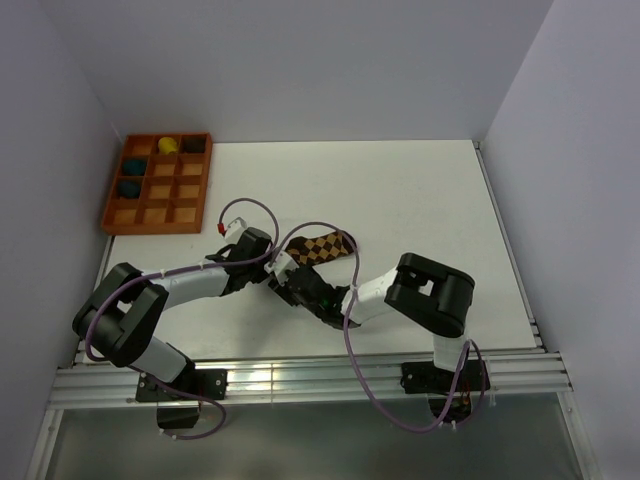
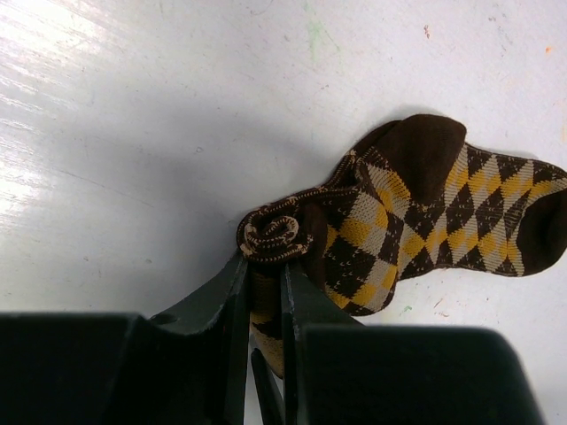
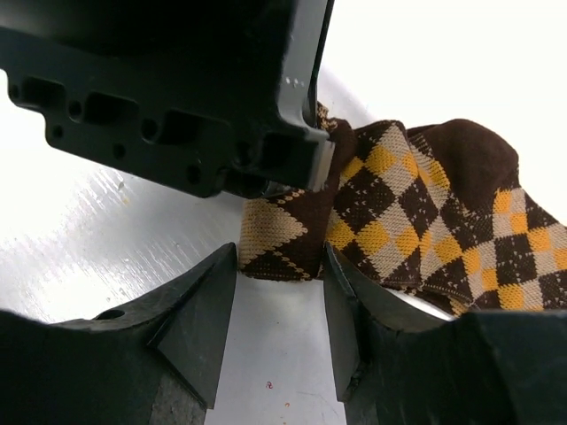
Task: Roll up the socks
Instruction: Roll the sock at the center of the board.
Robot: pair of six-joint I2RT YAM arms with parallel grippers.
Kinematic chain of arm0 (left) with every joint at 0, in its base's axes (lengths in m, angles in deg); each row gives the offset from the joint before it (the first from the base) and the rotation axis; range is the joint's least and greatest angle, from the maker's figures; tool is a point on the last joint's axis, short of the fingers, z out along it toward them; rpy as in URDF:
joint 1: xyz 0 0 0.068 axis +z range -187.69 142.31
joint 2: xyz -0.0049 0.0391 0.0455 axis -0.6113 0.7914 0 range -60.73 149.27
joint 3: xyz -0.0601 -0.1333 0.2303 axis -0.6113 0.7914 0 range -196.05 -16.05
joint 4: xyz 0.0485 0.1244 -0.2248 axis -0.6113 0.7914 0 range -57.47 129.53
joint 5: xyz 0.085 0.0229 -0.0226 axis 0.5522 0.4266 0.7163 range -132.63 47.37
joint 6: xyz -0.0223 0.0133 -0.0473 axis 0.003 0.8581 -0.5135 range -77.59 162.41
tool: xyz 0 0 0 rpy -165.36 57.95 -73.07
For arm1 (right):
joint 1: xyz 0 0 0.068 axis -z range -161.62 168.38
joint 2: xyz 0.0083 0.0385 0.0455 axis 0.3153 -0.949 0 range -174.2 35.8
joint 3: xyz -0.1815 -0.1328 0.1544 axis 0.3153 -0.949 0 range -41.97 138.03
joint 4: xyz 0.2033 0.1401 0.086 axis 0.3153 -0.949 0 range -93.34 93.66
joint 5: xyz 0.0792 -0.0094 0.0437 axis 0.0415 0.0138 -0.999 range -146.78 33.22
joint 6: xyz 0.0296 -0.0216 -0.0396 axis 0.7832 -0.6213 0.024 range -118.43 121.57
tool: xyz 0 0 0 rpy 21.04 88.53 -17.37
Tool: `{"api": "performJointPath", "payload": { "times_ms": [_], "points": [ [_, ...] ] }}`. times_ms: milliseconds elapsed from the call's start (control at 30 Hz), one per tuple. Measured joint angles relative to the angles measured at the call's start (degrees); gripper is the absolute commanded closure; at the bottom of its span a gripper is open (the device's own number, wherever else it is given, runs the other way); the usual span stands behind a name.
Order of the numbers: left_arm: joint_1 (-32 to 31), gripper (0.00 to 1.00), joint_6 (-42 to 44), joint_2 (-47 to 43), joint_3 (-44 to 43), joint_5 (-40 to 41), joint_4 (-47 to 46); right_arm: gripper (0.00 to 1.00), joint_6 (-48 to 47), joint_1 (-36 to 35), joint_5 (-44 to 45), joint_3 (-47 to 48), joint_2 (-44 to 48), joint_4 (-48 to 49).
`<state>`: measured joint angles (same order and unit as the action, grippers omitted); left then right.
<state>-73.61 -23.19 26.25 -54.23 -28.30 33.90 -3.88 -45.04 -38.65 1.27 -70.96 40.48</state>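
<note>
White table (image 1: 420, 200): carries everything; the work sits near its middle, just beyond the arm bases.
Right arm (image 1: 430, 290): folded back on itself; the elbow is bunched high at the right and the forearm slants down and left toward the centre.
Left arm (image 1: 190, 282): stretched low across the table from its base, reaching right; its wrist meets the other wrist at the same spot.
Wooden tray (image 1: 205, 190): at the far-left corner, well apart from the work; rolled balls (image 1: 168, 146) in teal, yellow and a dark shade fill a few of its far compartments.
Argyle socks (image 2: 425, 221): brown, yellow and cream; they lie flat on the table; the long axis runs from the cuff end at the jaws out to the far right, so the toe end is farthest from both grippers and the unrolled length points away from them.
Right gripper (image 3: 279, 261): the jaws stand either side of a band at the cuff end, both faces touching it; it is still closing on that band; the other gripper's dark body sits directly above in this view.
Left gripper (image 2: 264, 270): the jaws are pressed close on fabric just beneath the coil.
Coil (image 2: 275, 232): a small tight spiral at the cuff end; the roll looks barely begun.
Next move: probably turning the coil along the long axis toward the toe; both grippers are equally near.
</note>
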Motion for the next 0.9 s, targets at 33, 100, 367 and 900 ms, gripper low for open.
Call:
{"api": "performJointPath", "payload": {
  "times_ms": [33,100,367,900],
  "points": [
    [0.0,0.95,0.0,0.0,0.0,-0.1,0.0,0.50,0.0,-0.2,0.4,0.1,0.0,0.0],
    [0.0,0.95,0.0,0.0,0.0,-0.2,0.0,0.54,-0.2,-0.4,1.0,0.3,0.0,0.0],
    [0.3,0.93,0.0,0.0,0.0,-0.5,-0.1,0.96,0.1,-0.8,2.3,1.4,-1.1,0.1],
    [0.4,0.35,-0.1,-7.3,5.4,0.1,-2.1,1.00,19.1,8.5,-14.4,-1.8,1.7,1.4]
  ]
}}
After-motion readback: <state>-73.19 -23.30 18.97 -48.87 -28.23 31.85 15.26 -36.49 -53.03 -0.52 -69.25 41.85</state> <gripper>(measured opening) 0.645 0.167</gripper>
